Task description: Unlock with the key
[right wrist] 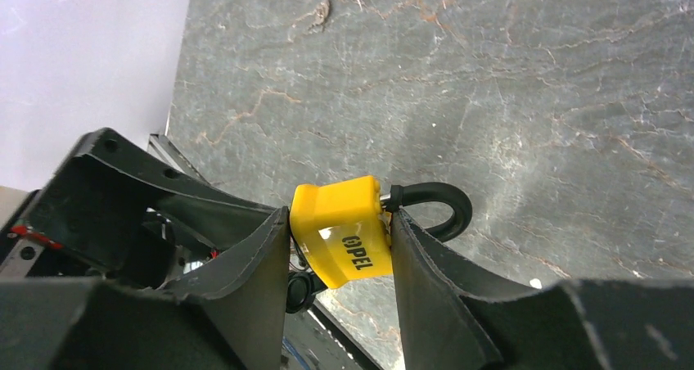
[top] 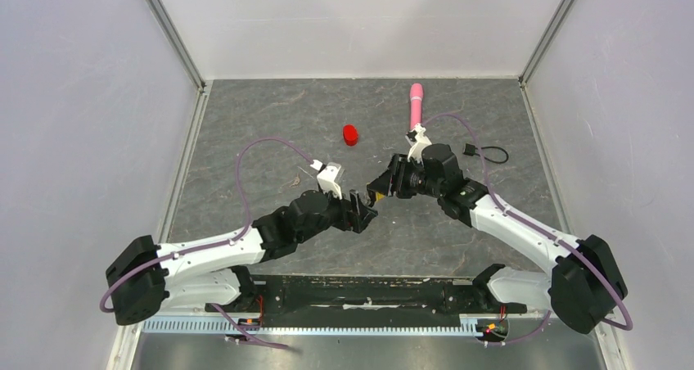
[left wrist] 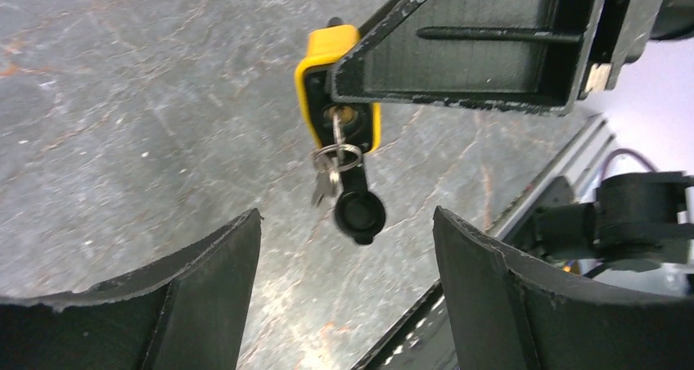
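Note:
My right gripper [right wrist: 340, 217] is shut on a small yellow padlock [right wrist: 344, 231], held above the table with its black shackle [right wrist: 446, 202] sticking out past the right finger. In the left wrist view the padlock [left wrist: 315, 75] shows its underside. The thin silvery key [left wrist: 336, 128] sits in the keyhole. A ring with another small silvery key [left wrist: 322, 182] and a round black tab [left wrist: 358, 213] hangs from it. My left gripper [left wrist: 345, 214] is open, its fingers spread either side of the hanging black tab without touching it. From above, both grippers [top: 368, 210] [top: 378, 186] meet at mid-table.
A red cap-like object [top: 350, 134] lies behind the grippers. A pink cylinder [top: 416, 104] lies at the back, beside the right arm's wrist. A black cord with a block end [top: 483, 151] lies at the right. Grey walls close in the stone-patterned table [top: 270, 124].

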